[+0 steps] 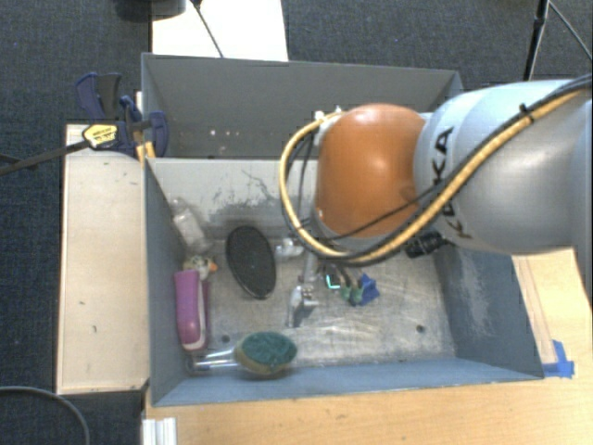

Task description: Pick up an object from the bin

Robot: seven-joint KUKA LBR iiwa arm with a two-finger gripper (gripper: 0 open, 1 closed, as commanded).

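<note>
My gripper (299,311) hangs below the orange wrist cover, low over the bare bin floor near the middle. Nothing shows in it. A black oval object (251,260) lies just to its left, apart from it. To the gripper's right, and close to it, sits a small blue and green item (358,290). In front of it, at the near wall, a round dark green scrubber (266,352) with a clear handle rests on the floor.
Along the left wall lie a pink oblong bottle (190,308) and, behind it, a clear whitish object (188,226). The arm and its orange cover hide the back right of the bin.
</note>
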